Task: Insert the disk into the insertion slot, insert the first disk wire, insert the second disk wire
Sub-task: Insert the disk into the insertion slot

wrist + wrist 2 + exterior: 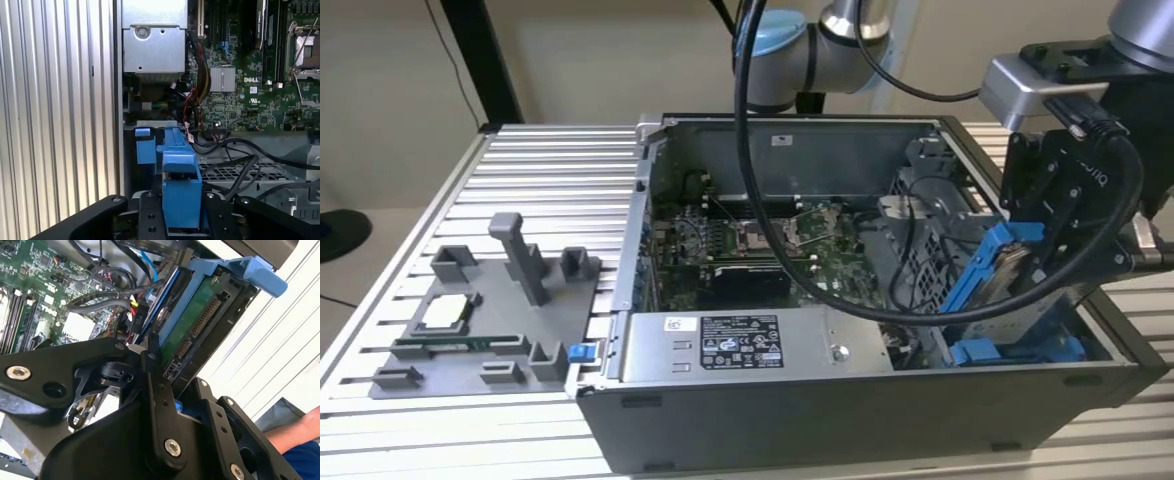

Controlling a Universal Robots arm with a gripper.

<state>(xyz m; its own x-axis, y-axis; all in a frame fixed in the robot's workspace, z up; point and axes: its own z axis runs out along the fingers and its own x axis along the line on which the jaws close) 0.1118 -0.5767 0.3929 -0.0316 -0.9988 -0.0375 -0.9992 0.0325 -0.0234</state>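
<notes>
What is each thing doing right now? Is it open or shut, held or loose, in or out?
Computer case: open, its side is off.
Disk: held up and tilted, not lying flat in its slot; no wire plugged into it.
Slot: the disk is not seated in it yet.
Fingers: shut on the disk.

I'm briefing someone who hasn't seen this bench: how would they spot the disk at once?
Find the open computer case on the slatted table and go to its end at the exterior view's right. There the gripper holds the disk, a flat drive tilted on edge. Its bright blue frame sets it apart from the grey labelled box lying flat.
</notes>
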